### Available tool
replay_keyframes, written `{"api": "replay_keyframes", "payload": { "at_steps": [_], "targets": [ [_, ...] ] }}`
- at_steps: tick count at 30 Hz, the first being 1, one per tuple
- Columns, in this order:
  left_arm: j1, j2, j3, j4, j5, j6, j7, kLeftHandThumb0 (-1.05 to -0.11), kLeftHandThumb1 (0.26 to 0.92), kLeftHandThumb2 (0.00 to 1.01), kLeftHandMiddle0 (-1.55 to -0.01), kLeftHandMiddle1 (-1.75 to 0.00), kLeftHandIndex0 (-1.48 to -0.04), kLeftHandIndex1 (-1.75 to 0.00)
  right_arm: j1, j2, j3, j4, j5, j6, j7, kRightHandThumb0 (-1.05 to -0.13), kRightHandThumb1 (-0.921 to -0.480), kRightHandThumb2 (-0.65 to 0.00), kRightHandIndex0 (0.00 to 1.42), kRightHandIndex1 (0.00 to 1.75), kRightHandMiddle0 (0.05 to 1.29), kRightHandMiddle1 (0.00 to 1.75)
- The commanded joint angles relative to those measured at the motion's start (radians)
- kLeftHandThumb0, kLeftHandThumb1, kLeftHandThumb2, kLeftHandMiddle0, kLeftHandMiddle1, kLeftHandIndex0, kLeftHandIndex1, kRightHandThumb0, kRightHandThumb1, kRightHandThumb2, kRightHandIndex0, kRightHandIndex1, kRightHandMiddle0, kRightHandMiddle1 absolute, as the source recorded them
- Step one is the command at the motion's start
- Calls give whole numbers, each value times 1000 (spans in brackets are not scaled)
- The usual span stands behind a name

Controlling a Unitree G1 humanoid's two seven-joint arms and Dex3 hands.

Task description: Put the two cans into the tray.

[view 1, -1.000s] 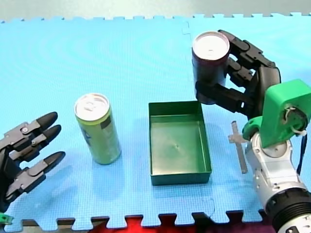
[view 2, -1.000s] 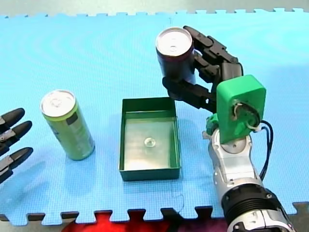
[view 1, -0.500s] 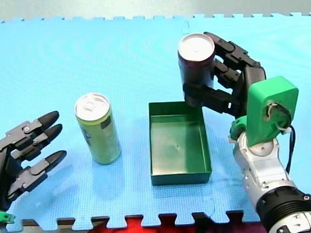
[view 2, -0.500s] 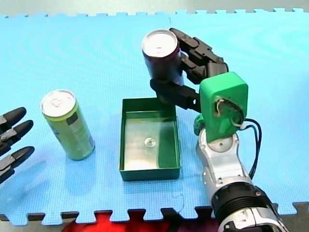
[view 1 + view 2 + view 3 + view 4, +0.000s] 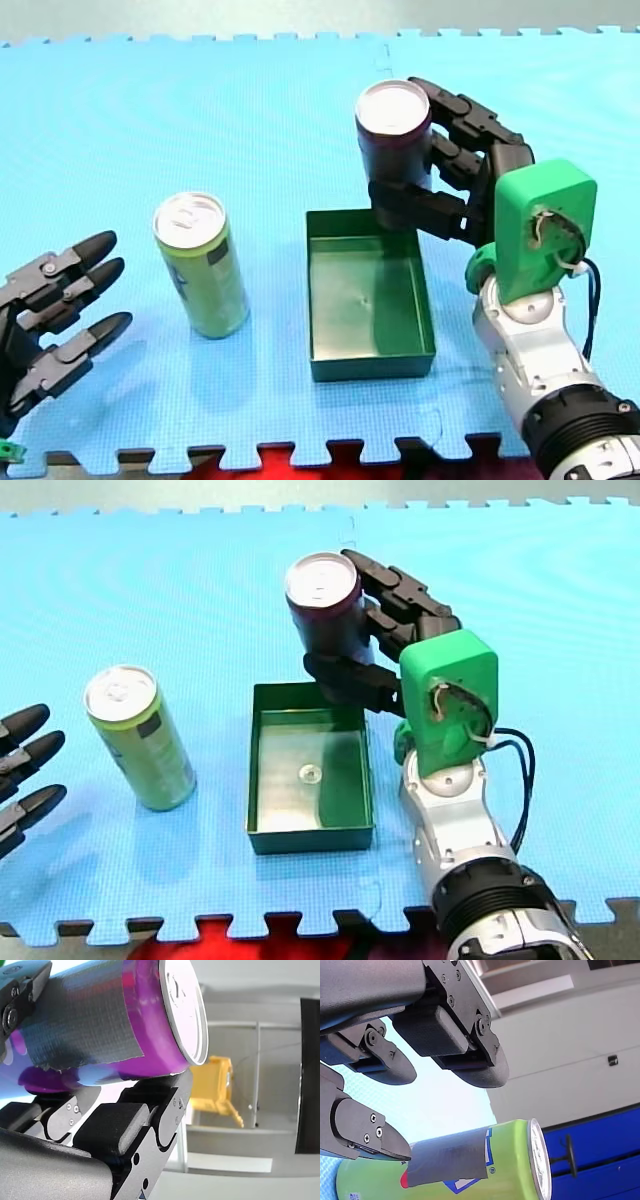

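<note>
The green rectangular tray (image 5: 372, 368) sits mid-way on the blue foam mat (image 5: 200, 100), with bare mat on every side. The right hand (image 5: 455, 170) grips the dark purple aluminium can (image 5: 392, 140) upright above the tray's far rim. The lime-green aluminium can (image 5: 205, 270) stands left of the tray, apart from it. The left hand (image 5: 55, 310), holding nothing, is near the mat's left edge. Grey tape (image 5: 75, 1020) partly covers both cans' labels, and no writing is legible.

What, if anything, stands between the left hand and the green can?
Nothing visible does. The left hand is at the mat's near left, holding nothing; only bare mat lies between it and the upright green can. The right hand holds the purple can by the tray's far edge.
</note>
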Motion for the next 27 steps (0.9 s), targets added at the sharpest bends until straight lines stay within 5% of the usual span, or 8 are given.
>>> {"api": "replay_keyframes", "payload": {
  "at_steps": [1,10,17,27],
  "targets": [
    [-3,7,4,3,-5,-2,0,-1048,854,1,-726,0,-755,0,-5,-2,0,1,2,-2,-1,-446,-752,-1,1276,0,1126,0],
    [7,2,1,-12,0,-1,9,-1048,854,1,-724,0,-757,-1,9,-2,3,-4,-2,10,-11,-449,-754,-1,1284,3,1130,2],
    [10,1,0,-19,0,5,11,-1048,852,0,-722,0,-757,-1,26,10,1,10,11,-4,1,-449,-754,0,1288,3,1130,1],
    [6,5,3,-9,-4,5,7,-1048,852,0,-722,0,-758,-1,7,29,-7,24,38,-1,15,-435,-752,0,1296,3,1132,0]
  ]
}}
